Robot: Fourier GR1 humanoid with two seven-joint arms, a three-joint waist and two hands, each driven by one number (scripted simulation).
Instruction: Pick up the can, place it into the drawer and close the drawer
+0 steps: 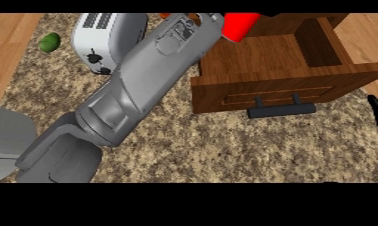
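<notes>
While left forearm reaches from lower left to top centre, prob. to get the red can above the open drawer's back-left corner, its hand's hidden, so can't tell if it's gripping the can.

Wooden drawer, glossy can, speckled stone counter

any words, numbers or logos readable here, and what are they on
No text can be read in this view.
red can: plain red side, no label showing.
left forearm: dark marks on the panel near the wrist, too blurred to read.
toaster: small dark knobs, no lettering to be made out.
drawer: bare wood front and dark handle, no writing.
</notes>
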